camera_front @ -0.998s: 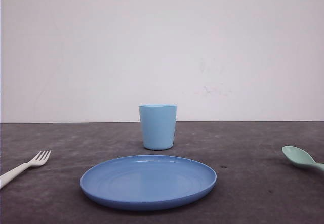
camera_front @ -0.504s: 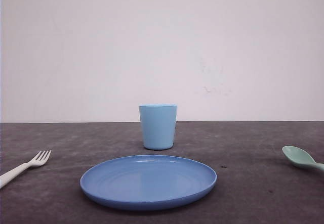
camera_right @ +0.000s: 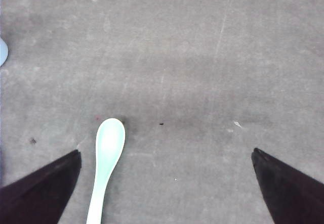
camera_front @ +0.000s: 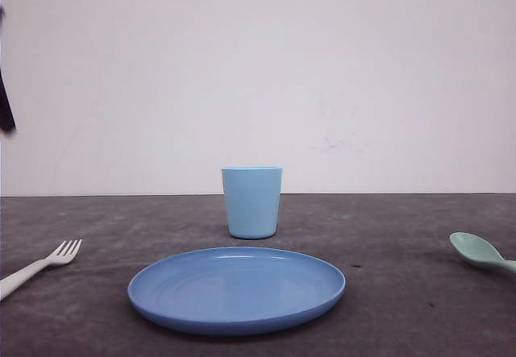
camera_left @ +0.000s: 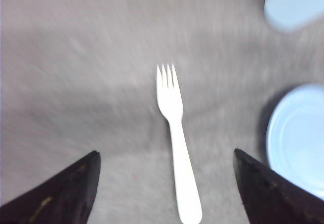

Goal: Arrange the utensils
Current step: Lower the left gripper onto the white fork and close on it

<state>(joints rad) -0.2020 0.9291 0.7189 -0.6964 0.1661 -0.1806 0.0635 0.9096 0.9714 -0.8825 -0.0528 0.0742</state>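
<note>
Blue plate [camera_front: 236, 290] lying flat on the dark grey table [camera_front: 403, 236], near the front edge. Light blue cup [camera_front: 251, 201] upright just behind it, apart. Plain white wall [camera_front: 258, 75] beyond.

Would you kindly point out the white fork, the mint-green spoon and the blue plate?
white fork [camera_left: 174, 114], left wrist view, neck below the tines.
mint-green spoon [camera_right: 110, 139], right wrist view, bowl.
blue plate [camera_front: 235, 283], front view, bare centre.
</note>
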